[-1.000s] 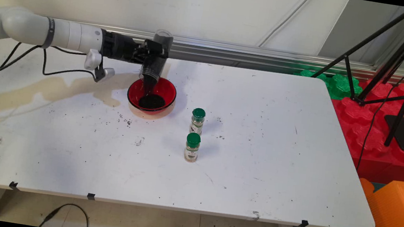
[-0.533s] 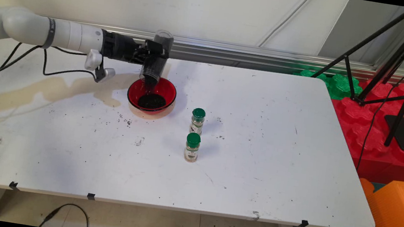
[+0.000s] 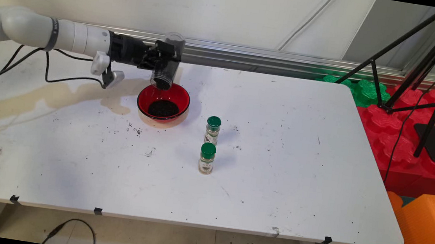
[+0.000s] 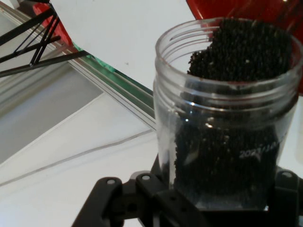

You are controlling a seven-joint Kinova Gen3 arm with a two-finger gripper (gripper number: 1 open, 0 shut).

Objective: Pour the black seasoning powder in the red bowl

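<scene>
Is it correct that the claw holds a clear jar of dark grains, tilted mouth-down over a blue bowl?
Not quite: the bowl is red, as the main view shows. The rest holds: the claw grips the clear jar of dark grains, tilted mouth-down over it.

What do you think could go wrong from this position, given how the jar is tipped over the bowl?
1. The tool holds the clear jar tilted mouth-down over the far rim of the red bowl; dark grains may land on the table, where specks already lie.
2. The hand view shows grains packed at the jar's mouth; they might release in a clump and overshoot.
3. The two green-capped spice bottles stand just right of the bowl; a sideways swing could topple them.
</scene>
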